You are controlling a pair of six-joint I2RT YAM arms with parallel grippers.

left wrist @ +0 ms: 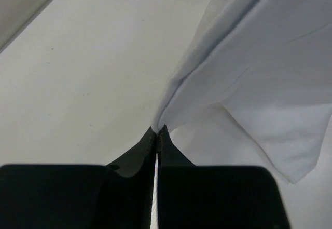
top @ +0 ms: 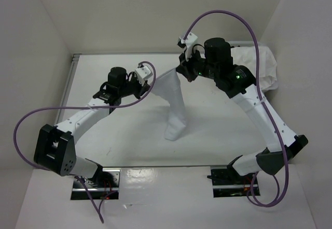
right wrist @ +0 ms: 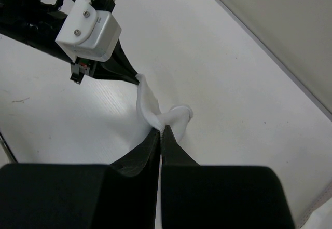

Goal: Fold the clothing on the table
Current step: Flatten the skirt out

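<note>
The left tool (left wrist: 157,134) is closed, its two black fingers pressed tip to tip with a corner of the white garment (left wrist: 259,73) nipped between them. A thin white strip of cloth shows in the slit between the fingers in the left wrist view. From that pinch the fabric fans up and to the right in broad folds, with one flap hanging to a blunt point at the lower right. The right tool (right wrist: 160,133) is likewise closed and gripping the same garment. A twisted rope of white cloth runs from its fingertips across to the tips of the left tool, which sits just beyond with its white camera housing (right wrist: 89,29) above the fingers. In the top view the two tools face each other near the middle of the desk (top: 119,135), close together, the right one a little farther back. The garment is held clear of the surface at both pinches and stretched short between them. The rest drops in a long narrow fall toward the near side, its lower end resting on the desk between the two arms. A second heap of white cloth (top: 267,65) lies at the far right corner of the desk behind the right arm; whether it joins the held piece cannot be told. A grey rail (top: 70,78) runs along the desk's left edge, and purple cables (top: 31,116) loop from both arms
</note>
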